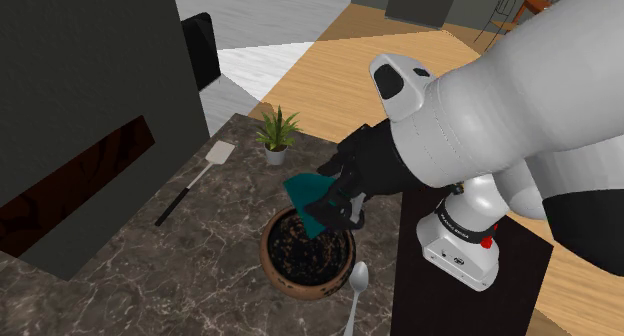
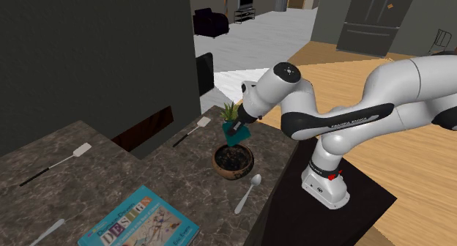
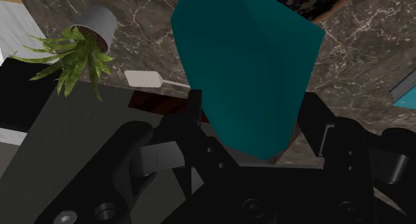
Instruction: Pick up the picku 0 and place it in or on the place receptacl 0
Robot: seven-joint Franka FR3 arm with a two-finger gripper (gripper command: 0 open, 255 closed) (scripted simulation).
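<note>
Teal block (image 1: 308, 196): held up off the bench, directly over the bowl and not touching it; in the second exterior view it also hangs just above the bowl's mouth.
Spatula (image 1: 195, 184): lies flat on the bench at the shoulder view's left, well apart from the work.
Potted plant (image 1: 277, 134): stands upright near the bench's far edge, just beyond the bowl.
Fingers (image 3: 313, 123): closed on the block, one against each side of its near end, so it is clasped rather than merely lying between them.
Long axis: the block runs outward along the fingers, and its free end points down and away from the hand, toward the dark inside of the bowl.
Bowl (image 1: 268, 249): brown with a dark, speckled inside, sitting on the marbled bench (image 1: 200, 264) directly under the block.
Spoon (image 1: 357, 284): lies just beside the bowl, on the stand's side.
Step in hand: carrying is about done; what remains is likely a short descent and a release.
Risk: the tilted block may catch the rim if let go too high.
</note>
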